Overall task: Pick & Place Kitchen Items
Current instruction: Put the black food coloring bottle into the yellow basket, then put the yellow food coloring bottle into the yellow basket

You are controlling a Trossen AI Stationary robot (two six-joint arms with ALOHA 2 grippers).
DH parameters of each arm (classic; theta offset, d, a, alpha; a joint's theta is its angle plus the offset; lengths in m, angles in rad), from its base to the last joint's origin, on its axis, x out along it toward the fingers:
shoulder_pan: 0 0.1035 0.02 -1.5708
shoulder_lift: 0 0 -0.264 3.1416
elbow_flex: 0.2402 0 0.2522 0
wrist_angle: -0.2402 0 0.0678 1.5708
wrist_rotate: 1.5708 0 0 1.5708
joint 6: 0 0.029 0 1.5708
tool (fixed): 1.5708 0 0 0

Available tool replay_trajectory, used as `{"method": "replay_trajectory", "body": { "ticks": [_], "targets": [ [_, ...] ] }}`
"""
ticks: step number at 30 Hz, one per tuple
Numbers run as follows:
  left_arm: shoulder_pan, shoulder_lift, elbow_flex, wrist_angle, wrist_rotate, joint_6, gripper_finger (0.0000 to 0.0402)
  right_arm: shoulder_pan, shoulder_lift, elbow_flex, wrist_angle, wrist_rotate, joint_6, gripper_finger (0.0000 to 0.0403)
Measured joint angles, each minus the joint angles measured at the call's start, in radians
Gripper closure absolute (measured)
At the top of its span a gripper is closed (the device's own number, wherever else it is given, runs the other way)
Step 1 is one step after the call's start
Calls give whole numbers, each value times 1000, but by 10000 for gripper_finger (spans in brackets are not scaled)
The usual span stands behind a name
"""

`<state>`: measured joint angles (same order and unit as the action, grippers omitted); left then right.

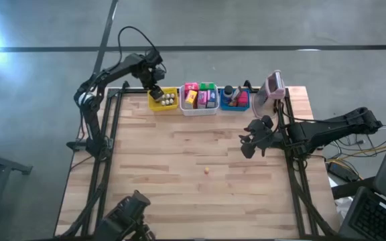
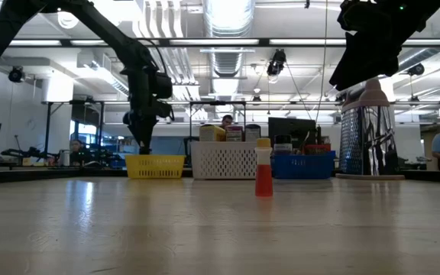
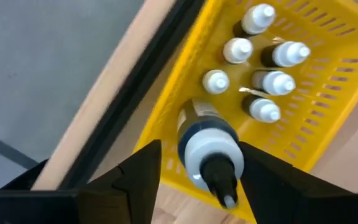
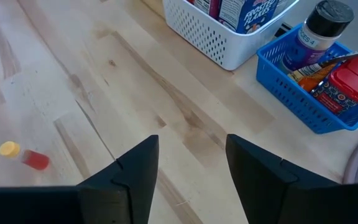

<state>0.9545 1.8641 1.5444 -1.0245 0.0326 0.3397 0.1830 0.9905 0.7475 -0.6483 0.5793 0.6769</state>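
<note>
Left gripper [image 3: 191, 180] hangs over the far left corner of the yellow bin [image 3: 328, 93] at the far left of the table, its two dark fingers [image 3: 135, 180] spread apart on either side of a small bottle [image 3: 207, 146] with a dark body, a white cap and a dark tip. The fingers do not press on the bottle; a gap shows only on the left side, and whether the bottle already rests on the bin's floor cannot be told. Deeper in the same bin stand six more small white-capped bottles [image 3: 253, 68], close together in two rows. Just beside the yellow bin sits a white bin [image 1: 199, 98] packed with upright pink, green and yellow packets [image 1: 200, 94], and next to that a blue bin [image 4: 309, 99] holding a dark-lidded jar [image 4: 319, 31], a red-lidded container [image 4: 353, 84] and some smaller items. A pink-topped metal grater [image 2: 369, 130] stands at the far right corner. Right gripper [image 4: 188, 171] hovers above bare wood on the table's right side, its fingers parted and holding nothing. Near the middle of the wooden table [image 1: 179, 161], well apart from both grippers, stands a lone small red bottle with a yellow cap [image 2: 263, 169].
</note>
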Motion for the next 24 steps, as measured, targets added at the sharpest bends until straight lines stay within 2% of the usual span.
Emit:
{"method": "replay_trajectory", "body": {
  "ticks": [10,15,18,24],
  "targets": [
    [1,-2,108,-102,-3,-6,190,0,0,0,0,5,0,248],
    [1,-15,160,-218,-1,-9,190,0,0,0,0,33,-36,263],
    [1,-73,172,-253,1,-52,190,0,0,0,0,120,-46,273],
    [-6,-280,147,-254,3,-142,190,0,0,0,1,390,-48,292]
  ]
}}
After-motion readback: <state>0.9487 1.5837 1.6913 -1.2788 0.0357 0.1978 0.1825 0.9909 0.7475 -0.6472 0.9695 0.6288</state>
